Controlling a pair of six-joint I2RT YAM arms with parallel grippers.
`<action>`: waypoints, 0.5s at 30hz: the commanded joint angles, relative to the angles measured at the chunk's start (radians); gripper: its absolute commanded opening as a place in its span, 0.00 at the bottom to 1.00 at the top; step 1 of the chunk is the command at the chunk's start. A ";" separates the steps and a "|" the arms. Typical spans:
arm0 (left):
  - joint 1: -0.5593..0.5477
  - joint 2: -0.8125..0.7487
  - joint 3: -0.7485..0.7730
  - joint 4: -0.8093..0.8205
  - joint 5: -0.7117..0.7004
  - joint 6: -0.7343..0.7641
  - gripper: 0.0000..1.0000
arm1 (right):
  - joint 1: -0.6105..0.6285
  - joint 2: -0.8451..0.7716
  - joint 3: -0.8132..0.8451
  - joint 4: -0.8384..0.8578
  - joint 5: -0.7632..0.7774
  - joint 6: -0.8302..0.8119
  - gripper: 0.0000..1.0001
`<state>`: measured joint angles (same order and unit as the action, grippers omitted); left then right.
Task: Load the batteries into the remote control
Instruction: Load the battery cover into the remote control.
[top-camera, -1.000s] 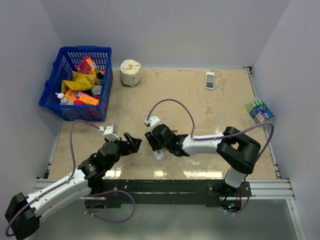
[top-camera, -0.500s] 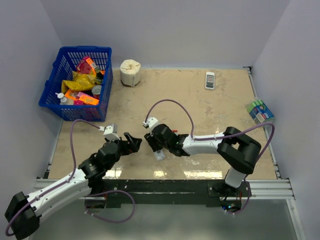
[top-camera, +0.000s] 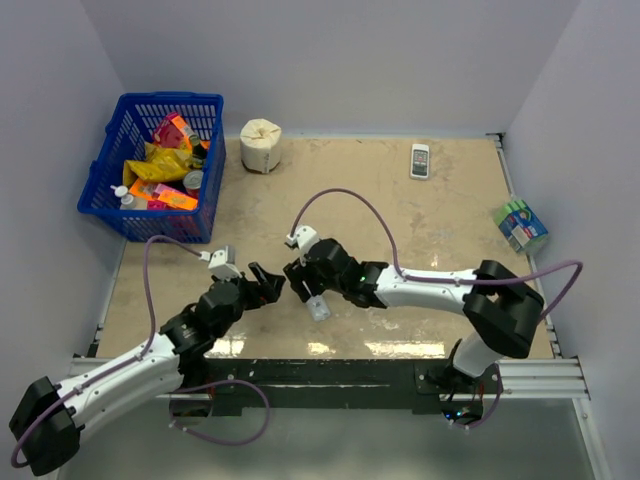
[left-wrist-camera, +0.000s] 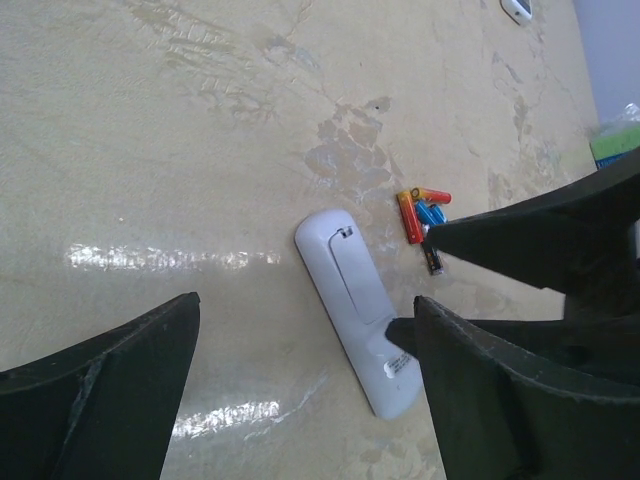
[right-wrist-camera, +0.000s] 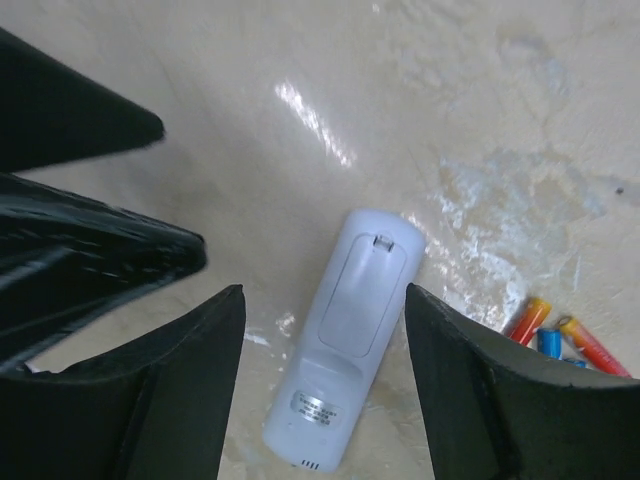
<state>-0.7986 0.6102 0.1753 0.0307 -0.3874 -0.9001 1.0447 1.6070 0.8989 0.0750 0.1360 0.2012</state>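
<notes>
Remote control (right-wrist-camera: 345, 340) lies back-up beneath right gripper (right-wrist-camera: 323, 292)

Left arm (top-camera: 120, 375) at seven o'clock, right arm (top-camera: 430, 288) at five: white shells, black joints, purple cables (top-camera: 345, 197), black wedge fingers (left-wrist-camera: 110, 390).

A glossy beige worktop (top-camera: 420, 220) with a marbled pattern fills the middle of the scene. Plain pale lavender-grey walls close it in on three sides: a back wall (top-camera: 340, 60), a left wall (top-camera: 45, 140) and a right wall (top-camera: 590, 120). Soft light from above leaves white glare streaks (top-camera: 395, 348) near the worktop's near edge, where a silver metal rail (top-camera: 540, 375) runs across, and a dull grey floor (top-camera: 400, 450) shows below it.
</notes>
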 joint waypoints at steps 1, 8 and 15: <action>0.004 0.042 0.066 0.051 -0.013 -0.043 0.91 | -0.075 -0.084 0.066 -0.029 -0.083 0.032 0.66; 0.024 0.143 0.098 0.066 0.038 -0.114 0.88 | -0.176 -0.033 0.124 -0.072 -0.265 0.112 0.52; 0.045 0.290 0.125 0.126 0.136 -0.171 0.80 | -0.192 0.093 0.158 -0.093 -0.303 0.165 0.40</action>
<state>-0.7647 0.8440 0.2462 0.0875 -0.3073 -1.0203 0.8551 1.6676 1.0210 0.0116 -0.1081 0.3161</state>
